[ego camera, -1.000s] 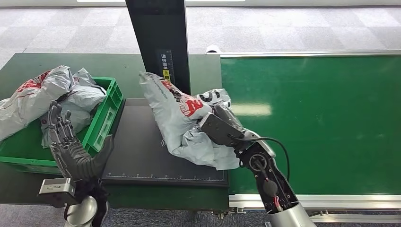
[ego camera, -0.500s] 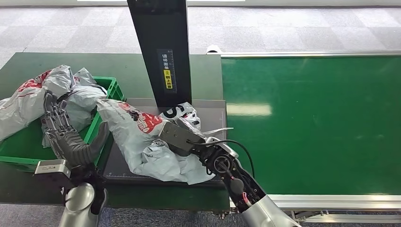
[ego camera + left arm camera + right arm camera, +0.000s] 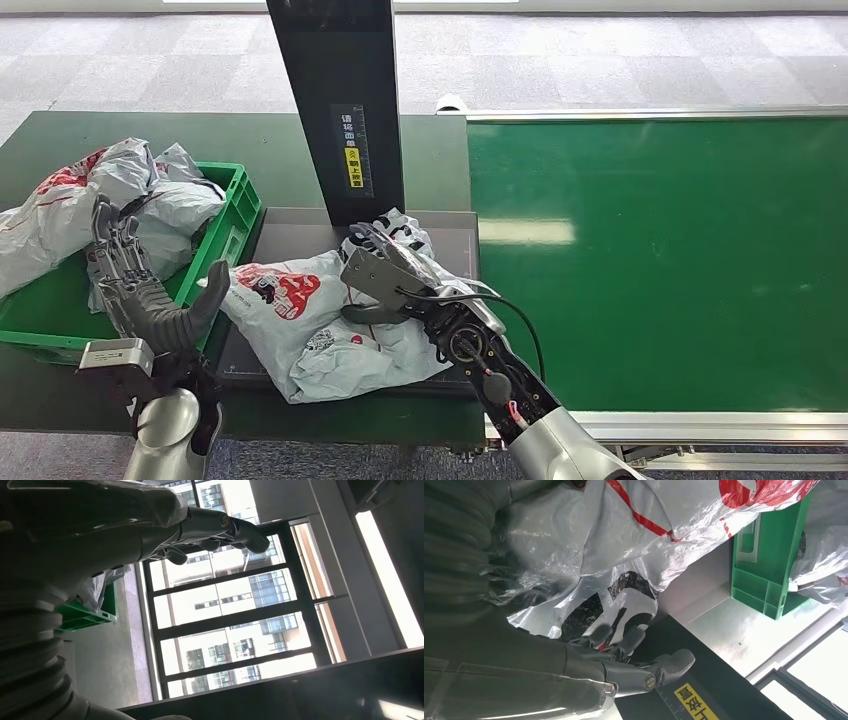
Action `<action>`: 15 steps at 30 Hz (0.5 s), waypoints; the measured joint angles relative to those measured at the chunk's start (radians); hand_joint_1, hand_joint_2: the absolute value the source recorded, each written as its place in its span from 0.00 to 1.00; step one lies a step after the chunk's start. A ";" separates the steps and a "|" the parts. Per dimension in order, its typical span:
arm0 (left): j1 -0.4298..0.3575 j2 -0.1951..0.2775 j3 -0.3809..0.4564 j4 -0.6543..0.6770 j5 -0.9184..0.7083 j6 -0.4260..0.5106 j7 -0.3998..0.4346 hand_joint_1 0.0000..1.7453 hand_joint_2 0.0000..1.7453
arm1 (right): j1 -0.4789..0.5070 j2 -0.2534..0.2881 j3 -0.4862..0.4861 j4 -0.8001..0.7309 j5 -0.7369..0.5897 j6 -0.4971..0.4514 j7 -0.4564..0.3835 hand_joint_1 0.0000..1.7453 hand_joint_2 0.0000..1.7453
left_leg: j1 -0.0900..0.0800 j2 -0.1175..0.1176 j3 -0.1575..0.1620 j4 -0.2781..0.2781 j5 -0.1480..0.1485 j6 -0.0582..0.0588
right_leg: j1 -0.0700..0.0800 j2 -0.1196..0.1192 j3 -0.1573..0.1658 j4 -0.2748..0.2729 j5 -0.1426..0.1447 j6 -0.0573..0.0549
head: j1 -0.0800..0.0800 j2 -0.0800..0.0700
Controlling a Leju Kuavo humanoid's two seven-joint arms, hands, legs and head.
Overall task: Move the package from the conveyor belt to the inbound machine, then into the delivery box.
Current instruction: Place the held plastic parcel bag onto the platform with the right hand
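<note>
- The left hand (image 3: 140, 290) is held upright with fingers spread and nothing in them, at the near edge of the green delivery box (image 3: 228, 235), where grey bags (image 3: 120, 200) are piled.
- The package (image 3: 320, 320) lies flat on the dark inbound machine (image 3: 300, 240) plate, between the two hands; its long axis runs from the box toward the conveyor belt (image 3: 660, 260).
- The package's belt-side end is gripped by the right hand (image 3: 385, 275), just before the black post (image 3: 340, 100).

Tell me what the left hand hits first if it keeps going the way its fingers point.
Probably nothing close by: the left hand, fingers spread, points up over the grey bags piled in the green crate. Depth is unclear.
</note>
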 joint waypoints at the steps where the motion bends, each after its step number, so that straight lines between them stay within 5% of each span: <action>1: 0.000 0.000 0.000 0.000 0.000 -0.001 0.000 0.00 1.00 | 0.000 0.000 0.000 0.001 -0.002 0.001 -0.002 0.00 1.00 | 0.000 0.000 0.000 0.000 0.000 0.000 | 0.000 0.000 0.000 0.000 0.000 0.000 | 0.000 0.000; 7: -0.004 0.000 0.001 0.009 -0.031 -0.059 0.031 0.00 1.00 | 0.025 -0.004 -0.019 -0.067 -0.104 0.068 -0.086 0.00 1.00 | 0.000 0.000 0.000 0.000 0.000 0.000 | 0.000 0.000 -0.001 0.000 0.000 0.000 | 0.000 0.000; 15: -0.046 0.009 -0.042 0.107 -0.246 -0.280 0.167 0.00 1.00 | 0.120 -0.036 -0.150 -0.351 -0.582 0.354 -0.229 0.00 1.00 | 0.000 0.001 0.000 0.000 0.000 0.000 | -0.001 0.001 -0.002 0.000 0.001 -0.001 | 0.000 0.000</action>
